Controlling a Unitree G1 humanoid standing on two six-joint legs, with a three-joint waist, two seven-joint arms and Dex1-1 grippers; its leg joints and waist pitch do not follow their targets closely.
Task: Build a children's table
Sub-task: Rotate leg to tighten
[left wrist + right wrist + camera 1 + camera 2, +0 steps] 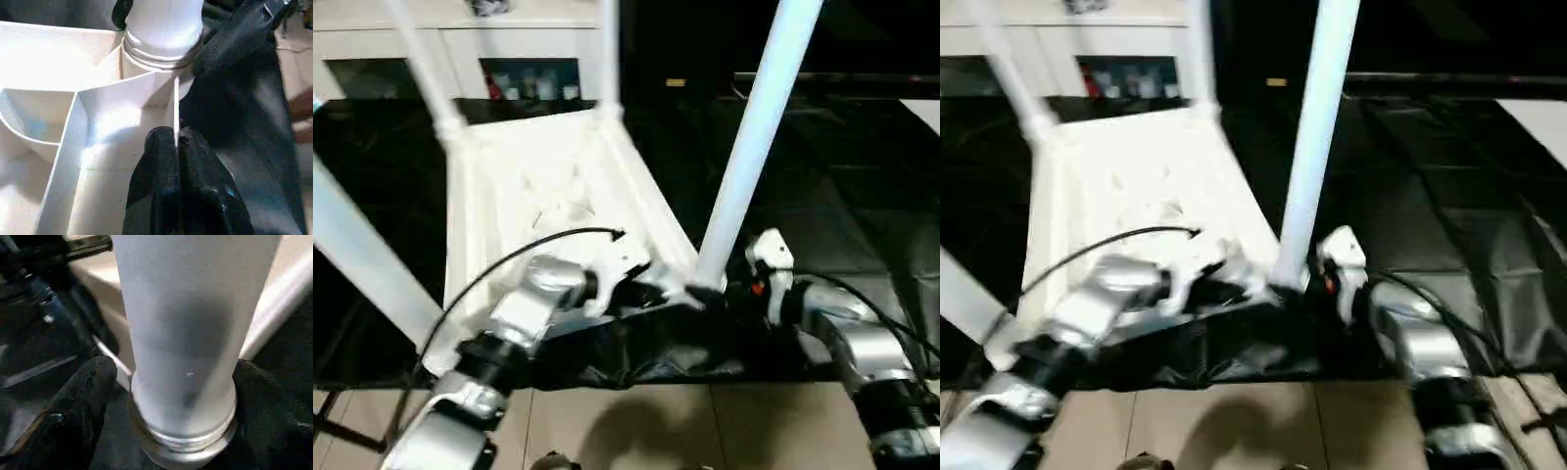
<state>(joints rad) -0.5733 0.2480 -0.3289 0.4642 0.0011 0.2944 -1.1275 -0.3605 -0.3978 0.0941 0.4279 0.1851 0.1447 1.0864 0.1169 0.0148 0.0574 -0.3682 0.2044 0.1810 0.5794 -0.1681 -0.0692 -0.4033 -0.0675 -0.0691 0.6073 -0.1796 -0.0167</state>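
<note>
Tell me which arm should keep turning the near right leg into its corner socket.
Right. The right gripper has its fingers on both sides of the near right leg, just above the corner socket. The left gripper is shut on the table's rim, steadying it.

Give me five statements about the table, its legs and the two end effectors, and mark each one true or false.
1. The table top lies upside down with legs pointing up. True.
2. The right end effector has its fingers on either side of the leg at the near right corner. True.
3. The left end effector holds a loose leg in the air. False: it is pinched shut on a thin rib on the underside of the table top.
4. The table top rests on a bare wooden floor. False: it lies on a black sheet.
5. A cabinet with glass doors stands behind the table. True.
</note>
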